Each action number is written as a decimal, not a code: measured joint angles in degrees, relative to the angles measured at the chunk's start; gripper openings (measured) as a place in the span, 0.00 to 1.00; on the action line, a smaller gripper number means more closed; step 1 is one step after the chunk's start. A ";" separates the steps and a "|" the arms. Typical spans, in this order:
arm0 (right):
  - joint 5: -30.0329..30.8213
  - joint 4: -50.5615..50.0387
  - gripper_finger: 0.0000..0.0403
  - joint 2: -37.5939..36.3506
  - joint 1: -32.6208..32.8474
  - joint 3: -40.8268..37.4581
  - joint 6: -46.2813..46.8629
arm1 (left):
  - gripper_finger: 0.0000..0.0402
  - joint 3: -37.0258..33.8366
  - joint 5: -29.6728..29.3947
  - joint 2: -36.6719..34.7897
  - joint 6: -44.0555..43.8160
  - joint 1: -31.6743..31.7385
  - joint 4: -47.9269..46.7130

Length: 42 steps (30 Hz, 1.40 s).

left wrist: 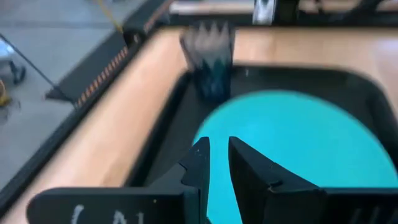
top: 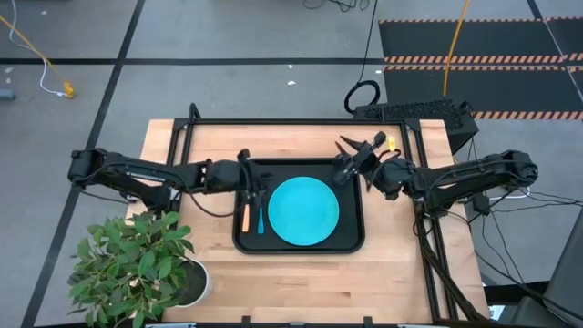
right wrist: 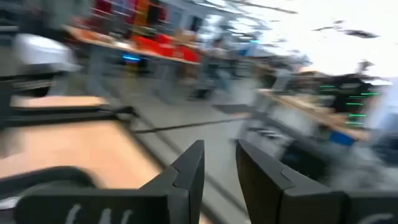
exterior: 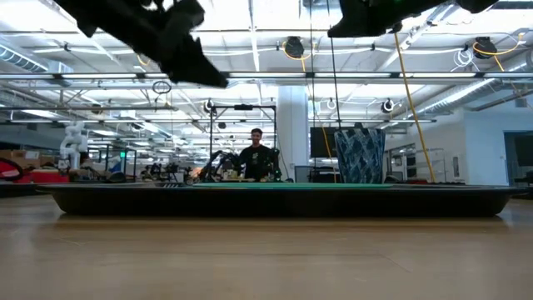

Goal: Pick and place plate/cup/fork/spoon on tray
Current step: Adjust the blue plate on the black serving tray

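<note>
Tray (top: 351, 239): black, rectangular, raised rim, at the middle of the wooden table (top: 301, 282); landmark for all entries below. Plate (top: 303, 211): turquoise, flat, inside the tray, right of its centre line. Fork (top: 245, 217), orange handle, and spoon (top: 260, 217), light blue handle: side by side in the tray's left strip, between the plate and the left rim. Cup (left wrist: 211, 62): in the left wrist view a dark tumbler appears at the tray's far side beyond the plate, blurred; the high view does not show it clearly under the right arm. Left gripper (top: 254, 189): above the tray's left strip over the cutlery, fingers a narrow gap apart, nothing between them. Right gripper (right wrist: 217, 162): above the tray's upper right corner, fingers likewise narrowly apart and empty. Step in hand, by judgement: placing appears finished; next move calls only for both arms to clear the tray.
</note>
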 joint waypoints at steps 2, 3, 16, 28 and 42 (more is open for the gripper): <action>-7.25 -3.76 0.21 -2.03 0.03 0.00 3.88 | 0.16 -0.25 0.37 -1.94 1.10 0.03 2.13; -12.54 -5.49 0.21 -3.24 0.03 0.00 5.73 | 0.16 -1.04 1.33 -2.97 1.61 0.08 4.50; -35.17 -23.63 0.21 -10.38 0.47 0.04 12.60 | 0.16 -16.99 19.48 -15.00 -2.32 9.55 26.28; -39.27 -10.62 0.21 -25.82 0.42 -17.99 19.56 | 0.16 -27.40 19.30 -25.88 -2.44 11.84 27.20; -41.78 -14.50 0.21 -35.08 0.36 -25.89 19.52 | 0.16 -29.11 27.06 -30.09 -4.36 16.78 23.24</action>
